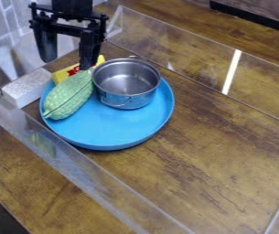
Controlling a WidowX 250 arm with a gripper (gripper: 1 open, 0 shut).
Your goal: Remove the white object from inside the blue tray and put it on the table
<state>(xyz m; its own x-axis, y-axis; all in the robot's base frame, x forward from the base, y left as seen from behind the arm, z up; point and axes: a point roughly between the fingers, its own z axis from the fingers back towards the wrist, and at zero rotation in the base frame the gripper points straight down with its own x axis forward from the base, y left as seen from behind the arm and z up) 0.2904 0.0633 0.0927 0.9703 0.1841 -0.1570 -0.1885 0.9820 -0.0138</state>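
Hovering: hand, fingers parted, empty, above blue tray rim; steel bowl inside; worktop beneath.

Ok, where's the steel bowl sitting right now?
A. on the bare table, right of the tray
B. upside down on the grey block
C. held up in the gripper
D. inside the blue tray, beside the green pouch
D: the steel bowl stands upright inside the blue tray, next to the green pouch; the gripper holds nothing.
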